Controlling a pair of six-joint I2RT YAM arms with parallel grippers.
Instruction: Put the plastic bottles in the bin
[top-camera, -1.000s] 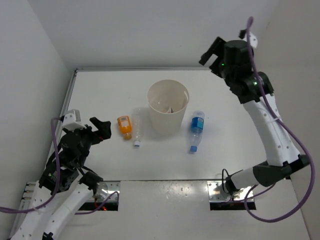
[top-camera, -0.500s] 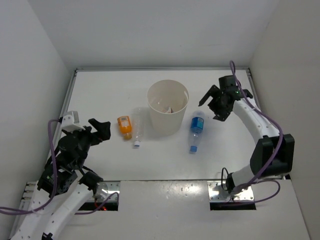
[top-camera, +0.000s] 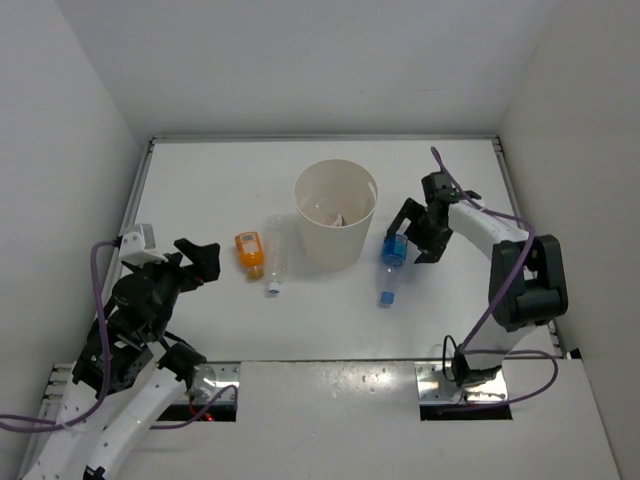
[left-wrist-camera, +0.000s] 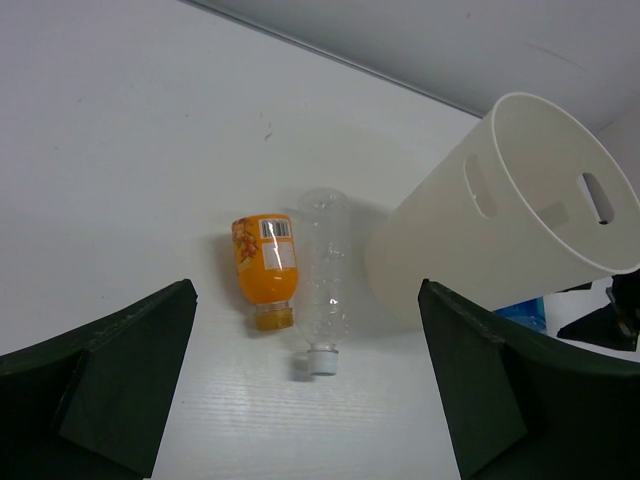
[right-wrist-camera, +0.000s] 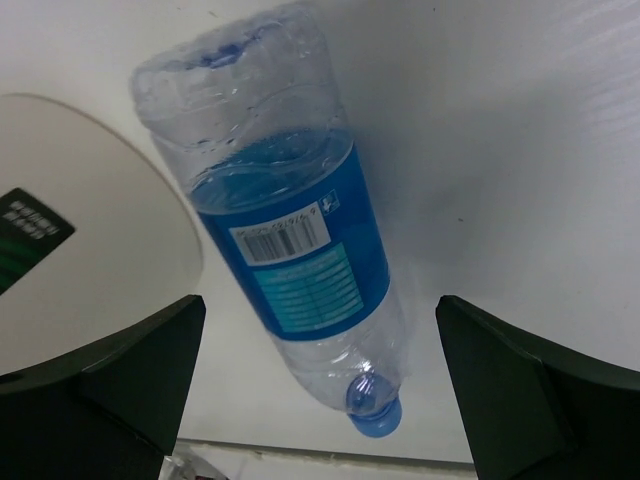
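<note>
The cream-white bin (top-camera: 331, 246) stands upright mid-table. The orange bottle (top-camera: 249, 251) and a clear white-capped bottle (top-camera: 274, 262) lie side by side left of it. The blue-labelled bottle (top-camera: 392, 262) lies right of it, cap toward me. My right gripper (top-camera: 412, 240) is open and low, its jaws straddling this bottle's far end (right-wrist-camera: 290, 240) without closing on it. My left gripper (top-camera: 207, 260) is open and empty, left of the orange bottle (left-wrist-camera: 266, 262) and clear bottle (left-wrist-camera: 323, 275). A faint clear shape (top-camera: 335, 213) lies inside the bin; I cannot tell if it is the second clear bottle.
White walls close the table at the left, back and right. The bin (left-wrist-camera: 480, 240) has slot handles in its rim, and its wall (right-wrist-camera: 90, 230) stands just left of the blue bottle.
My right arm has come down from high at the back right to the blue-labelled bottle beside the bin. My left arm has barely moved. The bottles lie where they were.
</note>
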